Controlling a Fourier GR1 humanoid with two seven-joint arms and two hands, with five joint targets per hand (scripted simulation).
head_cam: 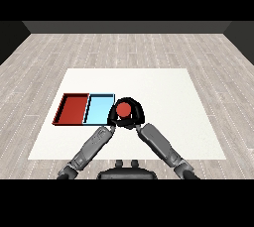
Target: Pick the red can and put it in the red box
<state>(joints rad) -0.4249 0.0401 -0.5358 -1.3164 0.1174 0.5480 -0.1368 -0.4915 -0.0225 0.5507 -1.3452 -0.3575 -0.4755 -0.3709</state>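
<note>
Partly hidden: red can (pixel 123 108) | right robot hand (pixel 135 113) curled round it

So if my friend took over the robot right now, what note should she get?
Right hand: curled round the red can, just right of the light blue tray.
Left hand: beside the can; its grip cannot be made out.
Red tray: far left, past the blue one, nothing in it.
Done: can is grasped.
Left: carry it left over the blue tray and set it in the red tray.
</note>
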